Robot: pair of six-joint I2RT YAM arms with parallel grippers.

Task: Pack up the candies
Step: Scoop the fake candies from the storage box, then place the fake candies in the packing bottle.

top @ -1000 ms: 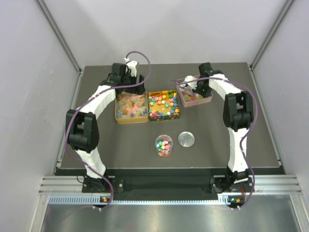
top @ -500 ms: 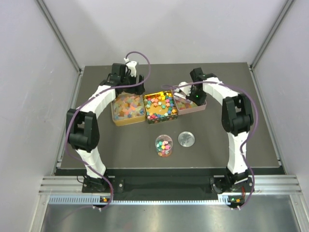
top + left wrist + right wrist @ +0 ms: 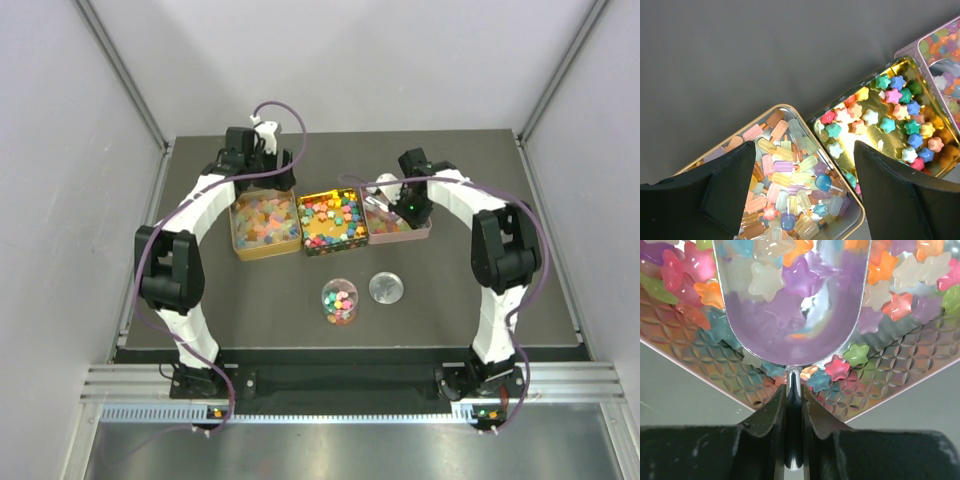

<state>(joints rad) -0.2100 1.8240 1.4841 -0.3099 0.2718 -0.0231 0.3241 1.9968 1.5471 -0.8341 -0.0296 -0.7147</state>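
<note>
The right tool is squeezed tight on the thin handle of a shiny scoop. The scoop's bowl is down in the pink tin, in among the star candies. I think some stars sit in the bowl. But the metal is like a mirror, so I can't be sure.

Look from the clear cup, which has some candies in it. The pink tin is behind the cup and off to the right. The gold tin of bright stars is right behind the cup. The popsicle tin is behind the cup to the left. A round silver lid lies just right of the cup on the bench.

The left tool hangs wide open with nothing in it, over the popsicle tin and the gold tin.

From the scoop, the cup lies toward the near edge and a bit left. The handle runs straight from the tool into the tin. The right arm has the scoop and is nearer, so I think it should carry the stars over.
</note>
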